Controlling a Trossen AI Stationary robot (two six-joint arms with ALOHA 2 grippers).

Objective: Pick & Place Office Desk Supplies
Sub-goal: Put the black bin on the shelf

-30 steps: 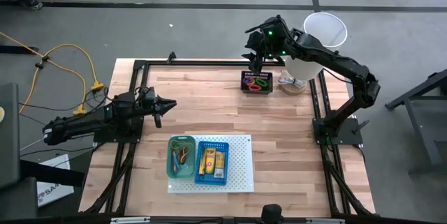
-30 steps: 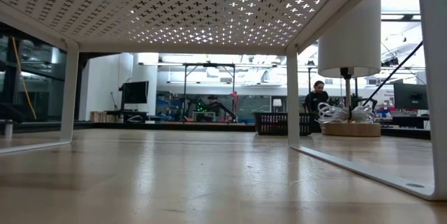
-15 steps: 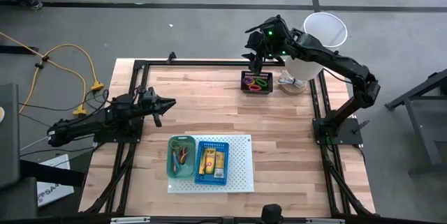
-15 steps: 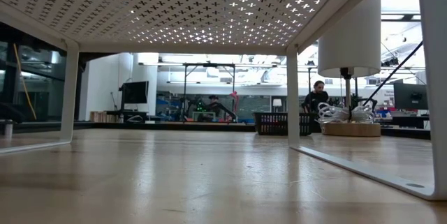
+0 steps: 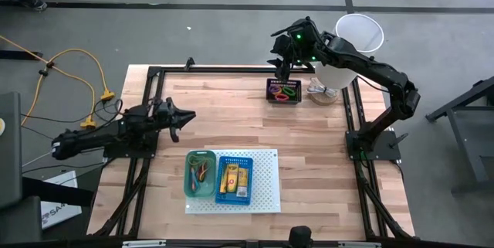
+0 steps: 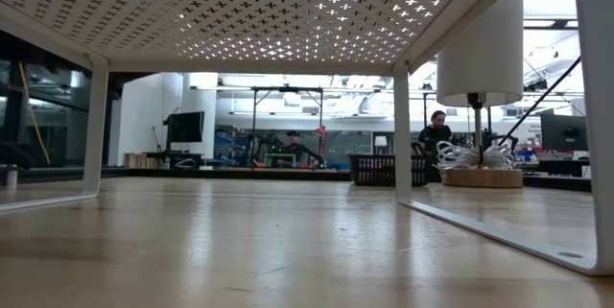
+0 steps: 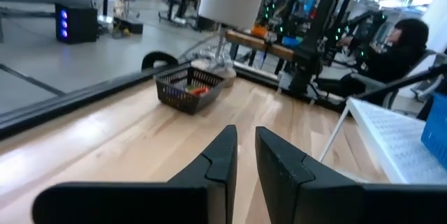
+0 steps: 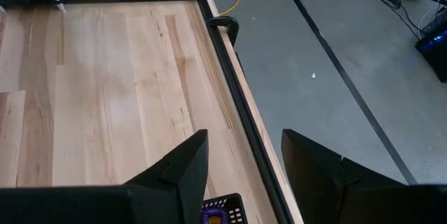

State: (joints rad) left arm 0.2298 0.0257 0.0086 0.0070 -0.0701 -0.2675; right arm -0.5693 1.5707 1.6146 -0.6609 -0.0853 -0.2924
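Note:
The office desk supplies lie in small bins. Bright loops [image 5: 286,92] sit in a black bin [image 5: 283,91] at the table's far side. Rubber bands [image 5: 202,172] fill a green bin [image 5: 200,174], and yellow-orange packets [image 5: 234,178] a blue bin [image 5: 234,179]; both bins stand on the white perforated board [image 5: 266,182] near the front edge. My right gripper [image 5: 282,66] hangs open high above the black bin, whose rim [image 8: 222,213] shows below its fingers. My left gripper [image 5: 187,114] points level over the table's left part, a narrow gap [image 7: 246,151] between its fingers, with nothing in it.
A white lamp [image 5: 359,33] with a round base [image 5: 327,92] stands right of the black bin, close under my right arm. A black frame [image 5: 231,69] runs along the table's edges. Bare wood [image 5: 231,124] lies between the bins. A person [image 6: 436,135] sits far behind the table.
My left gripper has sunk a little toward the table, staying level; its gap is unchanged.

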